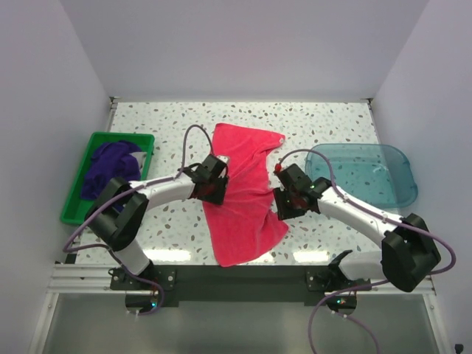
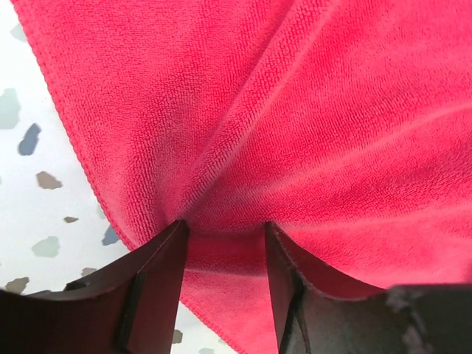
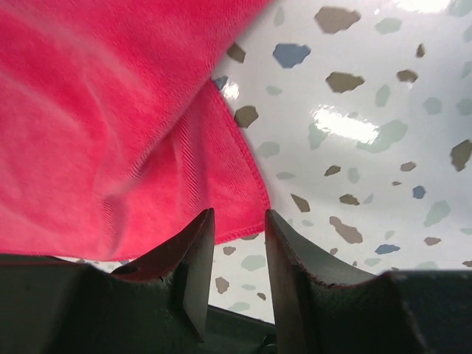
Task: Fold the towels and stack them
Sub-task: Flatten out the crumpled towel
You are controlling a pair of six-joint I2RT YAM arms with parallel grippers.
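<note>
The pink towel [image 1: 243,195] lies opened out in the middle of the table [image 1: 332,118], its long side running from about 12 o'clock down to 6 o'clock and skewed a little, with the near end toward 5 o'clock. The spread-out lie suits folding, since both long edges are free to be taken at once. The 2 arms reach in from the near edge and bend toward each other. The left gripper [image 1: 220,184] sits on the towel's 9 o'clock edge and the right gripper [image 1: 282,200] at its 3 o'clock edge, roughly level, so the cloth could be lifted evenly. In the left wrist view the fingers [image 2: 166,273] stand apart with pink cloth filling the gap, and creases run in toward that gap. I cannot tell whether they pinch the cloth or only straddle it. In the right wrist view the fingers [image 3: 195,258] are apart with bare speckled table showing between them. The towel's hemmed corner lies at the right fingertip, and this hand holds nothing. I judge the first fold is not yet made. More towels, dark purple [image 1: 107,166], wait bunched in the green bin [image 1: 77,199] at 9 o'clock, and a teal tray [image 1: 398,188] sits at 3 o'clock.
</note>
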